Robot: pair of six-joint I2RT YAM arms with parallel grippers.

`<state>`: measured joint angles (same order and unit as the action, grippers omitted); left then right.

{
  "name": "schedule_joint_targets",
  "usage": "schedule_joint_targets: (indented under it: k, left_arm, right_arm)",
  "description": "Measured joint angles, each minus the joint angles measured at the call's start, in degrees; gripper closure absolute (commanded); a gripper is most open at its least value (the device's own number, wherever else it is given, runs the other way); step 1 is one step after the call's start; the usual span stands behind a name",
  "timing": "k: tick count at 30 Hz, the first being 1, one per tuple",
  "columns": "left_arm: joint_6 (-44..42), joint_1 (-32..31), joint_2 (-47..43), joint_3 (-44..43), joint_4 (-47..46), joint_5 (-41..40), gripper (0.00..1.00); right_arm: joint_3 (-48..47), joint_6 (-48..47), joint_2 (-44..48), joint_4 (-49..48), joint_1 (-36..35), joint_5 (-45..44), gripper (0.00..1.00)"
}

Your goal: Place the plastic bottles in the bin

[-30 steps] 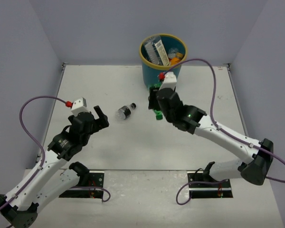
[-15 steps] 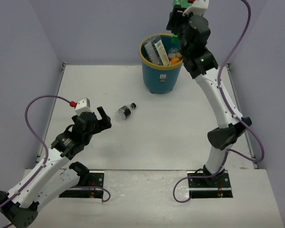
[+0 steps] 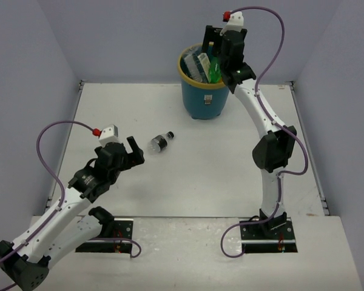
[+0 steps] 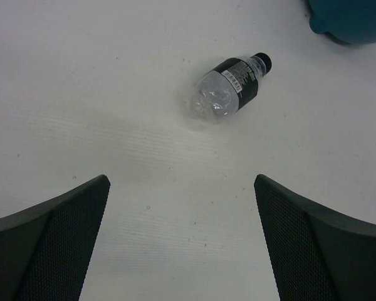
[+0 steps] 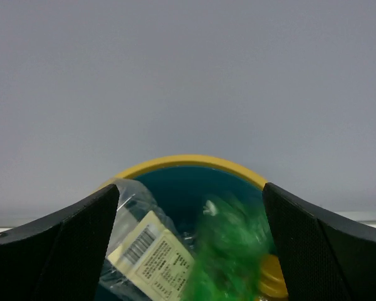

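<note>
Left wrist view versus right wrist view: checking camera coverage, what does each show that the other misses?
Only left wrist: a black-labelled bottle lying on the table beyond the open left tool. Only right wrist: inside the yellow-rimmed bin, a blurred green bottle and a pale-labelled bottle, below the open right tool. Both: the teal bin, just a wall corner for the left wrist.

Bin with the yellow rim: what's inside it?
In the bin: a blurry green bottle, a clear bottle with a pale label, and something orange at the edge. Whatever lies underneath them is covered.
</note>
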<state>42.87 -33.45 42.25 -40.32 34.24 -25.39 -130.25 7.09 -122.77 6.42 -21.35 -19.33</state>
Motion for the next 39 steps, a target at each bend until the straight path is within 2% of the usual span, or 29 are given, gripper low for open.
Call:
schedule_joint_targets:
  k: [8,12,17,20,24,26,31,35,39]
  left_arm:
    - [-0.6,0.0,2.7,0.0,-2.4,1.1,0.0]
    - [-2.0,0.0,6.4,0.0,-5.1,2.2,0.0]
    - [-4.0,0.0,11.9,-0.7,-7.5,2.5,0.0]
    - [-6.6,0.0,16.5,-3.4,-8.3,2.9,0.0]
    - [-12.2,0.2,22.3,-8.6,-12.0,5.2,0.0]
    - [-14.7,0.8,24.3,-10.5,-13.9,7.1,0.0]
    - [-22.6,5.0,29.7,-13.9,-18.2,18.2,0.0]
    - [-27.9,5.8,35.6,-16.0,-19.1,25.0,0.0]
    - [-31.4,5.8,41.1,-18.0,-18.7,27.0,0.0]
  right_arm:
    - [2.0,3.5,4.5,1.0,-0.1,2.9,0.01]
    - [8.8,5.4,14.0,3.9,-0.1,6.1,0.01]
    - [18.8,8.1,30.0,8.5,-0.1,8.8,0.01]
    - [28.5,10.5,40.4,9.4,-0.1,10.6,0.01]
    - [48.0,14.6,55.8,11.1,-0.1,14.3,0.01]
    - [55.6,16.2,60.2,12.3,-0.1,15.6,0.01]
    - [73.1,19.4,69.3,16.3,-0.1,17.2,0.01]
    - [81.4,20.7,77.8,20.7,-0.1,16.5,0.01]
    - [84.5,21.8,85.5,21.8,-0.1,15.7,0.01]
